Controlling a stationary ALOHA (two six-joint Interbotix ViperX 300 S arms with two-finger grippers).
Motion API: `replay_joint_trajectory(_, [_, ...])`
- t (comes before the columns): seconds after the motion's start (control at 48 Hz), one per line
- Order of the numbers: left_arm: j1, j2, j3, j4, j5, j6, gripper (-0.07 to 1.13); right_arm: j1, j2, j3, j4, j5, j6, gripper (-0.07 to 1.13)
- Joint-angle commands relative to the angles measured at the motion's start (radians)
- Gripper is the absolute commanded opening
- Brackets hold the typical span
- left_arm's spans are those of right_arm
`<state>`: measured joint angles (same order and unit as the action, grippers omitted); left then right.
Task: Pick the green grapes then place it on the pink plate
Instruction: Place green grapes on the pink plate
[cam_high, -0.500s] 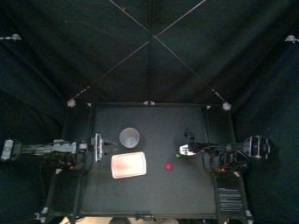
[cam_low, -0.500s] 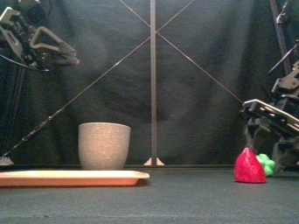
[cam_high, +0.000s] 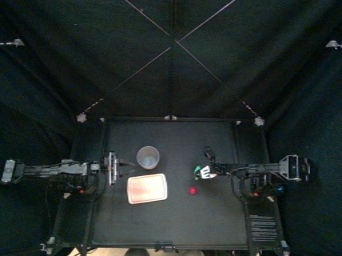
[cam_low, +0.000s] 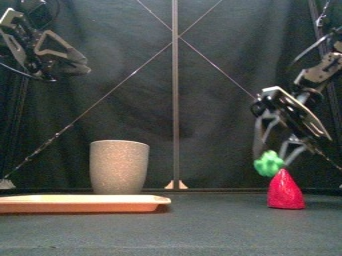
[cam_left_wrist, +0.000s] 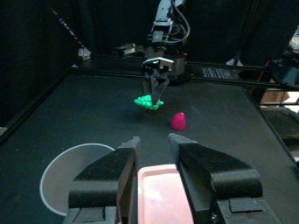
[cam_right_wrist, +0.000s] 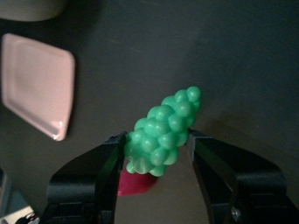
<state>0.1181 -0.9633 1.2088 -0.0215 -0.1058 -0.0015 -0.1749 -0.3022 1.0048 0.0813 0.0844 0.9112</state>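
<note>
Right side: clamped on one bunch of green grapes (cam_low: 271, 162) with the right gripper (cam_right_wrist: 158, 138), both jaws pressed against the bunch's sides. Held clear of the table (cam_low: 201, 225), higher than one red strawberry-like toy (cam_low: 283, 188) standing on the table's right half, a little nearer the front. Not yet on the one pink tray (cam_low: 80, 203), lying flat at front left, well apart from the grapes. Just behind the tray, one grey speckled cup (cam_low: 119, 166), upright. Left side: hanging high with the left gripper (cam_left_wrist: 156, 144), jaws spread apart and holding nothing, to the left of tray and cup. No more than one of each thing.
</note>
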Motion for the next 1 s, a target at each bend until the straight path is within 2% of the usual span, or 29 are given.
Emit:
replay_joint_trajectory(0.021, [0.008, 0.006, -0.008, -0.003, -0.009, 0.003, 0.74, 0.043, -0.003, -0.112, -0.087, -0.011, 0.0, 0.58])
replay_joint_trajectory(0.312, [0.031, 0.002, -0.008, -0.003, -0.009, 0.003, 0.74, 0.149, 0.206, -0.325, -0.39, -0.081, 0.008, 0.58])
replay_joint_trajectory(0.542, [0.034, -0.003, -0.008, -0.003, -0.009, 0.003, 0.74, 0.201, 0.419, -0.518, -0.54, -0.149, 0.002, 0.58])
replay_joint_trajectory(0.646, [0.032, -0.003, -0.008, -0.003, -0.009, 0.003, 0.74, 0.224, 0.515, -0.609, -0.578, -0.164, 0.005, 0.58])
replay_joint_trajectory(1.0, [0.032, -0.005, -0.005, -0.003, -0.012, 0.006, 0.74, 0.238, 0.716, -0.798, -0.591, -0.137, 0.002, 0.58])
